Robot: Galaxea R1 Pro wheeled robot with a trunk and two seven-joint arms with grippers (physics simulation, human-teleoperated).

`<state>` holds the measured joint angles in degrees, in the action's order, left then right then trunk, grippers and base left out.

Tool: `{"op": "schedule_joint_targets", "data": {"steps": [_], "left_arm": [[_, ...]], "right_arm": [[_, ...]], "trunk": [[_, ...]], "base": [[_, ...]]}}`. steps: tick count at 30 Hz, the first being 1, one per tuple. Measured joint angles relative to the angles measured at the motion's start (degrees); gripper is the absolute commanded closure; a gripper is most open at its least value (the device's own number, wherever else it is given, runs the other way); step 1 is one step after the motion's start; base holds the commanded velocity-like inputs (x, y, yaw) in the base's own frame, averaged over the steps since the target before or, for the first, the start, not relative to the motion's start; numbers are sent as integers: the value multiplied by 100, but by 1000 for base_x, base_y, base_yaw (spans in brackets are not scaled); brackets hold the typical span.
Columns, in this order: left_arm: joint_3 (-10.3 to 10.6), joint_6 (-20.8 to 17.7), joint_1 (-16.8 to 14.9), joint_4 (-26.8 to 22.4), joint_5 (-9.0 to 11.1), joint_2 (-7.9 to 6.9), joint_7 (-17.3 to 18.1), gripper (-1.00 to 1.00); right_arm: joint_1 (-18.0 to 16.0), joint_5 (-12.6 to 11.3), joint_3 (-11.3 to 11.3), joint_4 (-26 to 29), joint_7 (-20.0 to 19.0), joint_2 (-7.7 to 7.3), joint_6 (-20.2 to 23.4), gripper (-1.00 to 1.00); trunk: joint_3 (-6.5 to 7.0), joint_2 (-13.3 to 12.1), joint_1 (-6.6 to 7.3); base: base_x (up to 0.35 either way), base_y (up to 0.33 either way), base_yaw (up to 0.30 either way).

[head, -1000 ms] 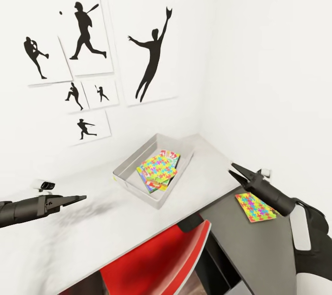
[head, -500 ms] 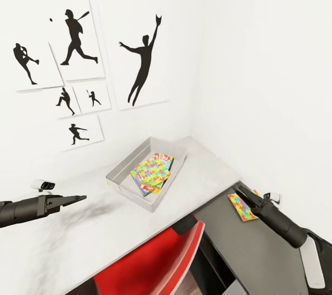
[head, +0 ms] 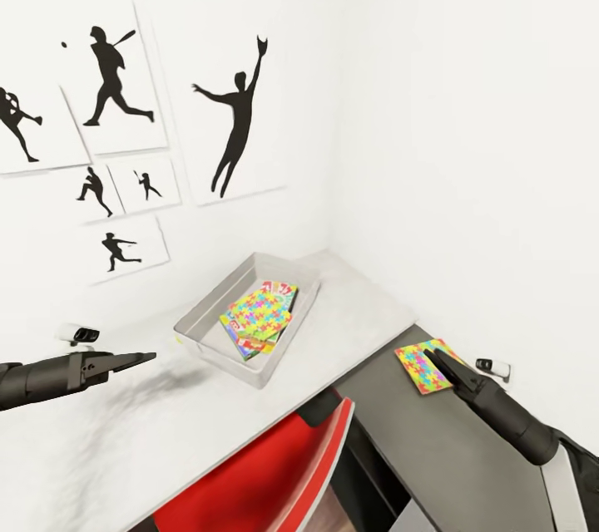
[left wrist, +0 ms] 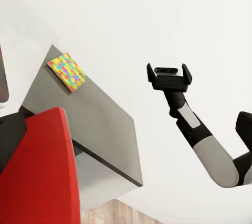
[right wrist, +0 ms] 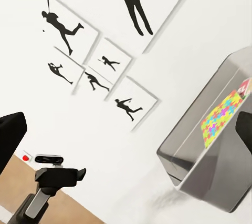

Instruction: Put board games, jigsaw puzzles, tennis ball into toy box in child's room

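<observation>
head view: white table [head: 366, 312]; grey toy box [head: 205, 312] on it, holding stacked games and a jigsaw puzzle [head: 259, 312] (topmost); second jigsaw puzzle [head: 420, 366] on the dark lower surface; right gripper [head: 441, 362], fingers parted, just above it; left gripper [head: 141, 359], jaws wide open.

Bright, even, flat render light with no clear source; white walls [head: 466, 100] nearly blow out. A soft smudged shadow lies on the white table [head: 150, 399] under the left arm at 8 o'clock. Edges stay sharp, with strong wide-angle slant toward the corners
</observation>
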<state>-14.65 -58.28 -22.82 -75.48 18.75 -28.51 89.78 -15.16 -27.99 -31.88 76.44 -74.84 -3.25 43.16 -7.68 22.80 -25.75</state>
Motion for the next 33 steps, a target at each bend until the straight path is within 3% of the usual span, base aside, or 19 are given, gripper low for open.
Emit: {"op": "schedule_joint_targets", "data": {"steps": [9,21,33], "left_arm": [[0,0,1,0,0,-2,0,-100],[-5,0,1,0,-6,-6,0,-100],[-233,0,-1,0,-16,-4,0,-100]], "right_arm": [[7,35,37,-168,45,12,-350,-100],[7,41,19,-199,85,11,-434,-100],[4,30,13,-201,120,8,-437,-100]], "trunk": [[12,0,0],[13,0,0],[44,0,0]], "base": [[0,0,-22],[0,0,-2],[0,0,-85]]}}
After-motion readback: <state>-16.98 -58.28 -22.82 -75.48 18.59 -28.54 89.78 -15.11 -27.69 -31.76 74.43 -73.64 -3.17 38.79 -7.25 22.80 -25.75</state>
